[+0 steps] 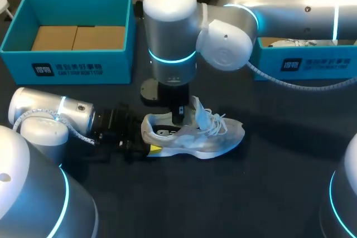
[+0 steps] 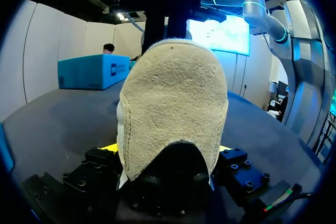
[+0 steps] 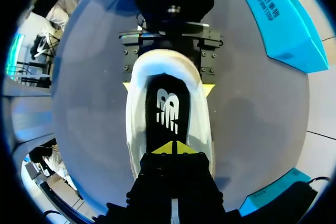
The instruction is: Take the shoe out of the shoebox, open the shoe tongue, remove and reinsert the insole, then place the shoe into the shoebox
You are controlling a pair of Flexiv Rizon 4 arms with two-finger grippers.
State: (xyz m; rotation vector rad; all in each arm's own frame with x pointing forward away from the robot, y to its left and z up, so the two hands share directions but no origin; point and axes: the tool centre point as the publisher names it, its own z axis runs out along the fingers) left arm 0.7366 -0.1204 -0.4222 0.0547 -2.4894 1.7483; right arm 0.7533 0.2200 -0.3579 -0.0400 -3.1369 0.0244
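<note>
A white mesh shoe (image 1: pixel 209 140) lies on the dark table, toe pointing right, its tongue and laces (image 1: pixel 205 114) pulled up. My left gripper (image 1: pixel 146 147) comes in from the left and is open wide around the heel. In the left wrist view the suede heel (image 2: pixel 173 103) fills the space between the yellow fingertips (image 2: pixel 108 148). My right gripper (image 3: pixel 173 148) hangs straight down into the shoe's opening (image 1: pixel 178 116), shut, its tips together above the black insole (image 3: pixel 168 100), which lies flat inside the shoe.
An open teal shoebox (image 1: pixel 67 65) with a cardboard bottom stands at the back left. A second teal box (image 1: pixel 312 62) sits at the back right, partly hidden under my right arm. Bare dark table stretches in front of the shoe.
</note>
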